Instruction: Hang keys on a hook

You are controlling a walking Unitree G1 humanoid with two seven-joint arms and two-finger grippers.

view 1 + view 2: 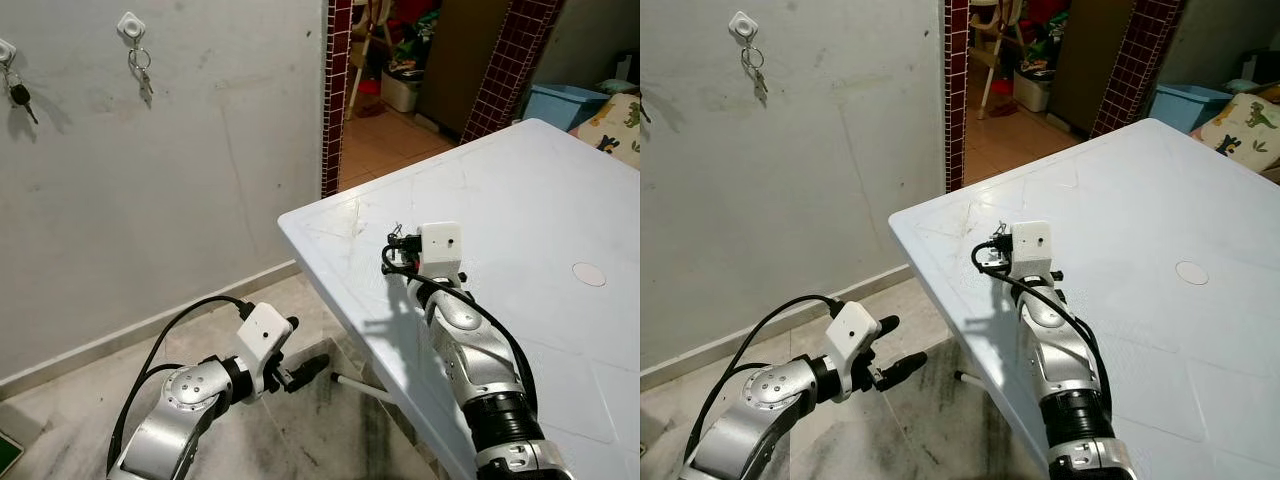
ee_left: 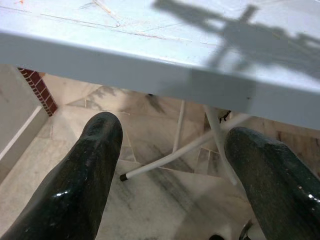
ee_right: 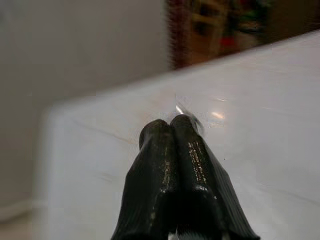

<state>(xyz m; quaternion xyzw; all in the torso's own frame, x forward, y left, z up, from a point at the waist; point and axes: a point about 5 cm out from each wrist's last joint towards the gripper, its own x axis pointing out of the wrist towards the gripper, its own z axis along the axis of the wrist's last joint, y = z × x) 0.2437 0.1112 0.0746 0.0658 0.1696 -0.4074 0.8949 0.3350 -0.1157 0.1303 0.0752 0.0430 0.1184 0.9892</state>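
Your right gripper (image 3: 170,122) moves over the white table (image 1: 560,200) near its corner, fingers pressed together on a small glinting key (image 3: 187,114). Your left gripper (image 2: 170,150) hangs low beside the table edge — fingers apart. Two hooks (image 1: 131,25) on the wall already carry keys.

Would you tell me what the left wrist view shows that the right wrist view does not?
Left wrist view: the left gripper open, below the table edge, with white table legs and marble floor. Right wrist view: the right gripper shut on a glinting bit of keys over the tabletop, doorway behind. Shared: the white table.
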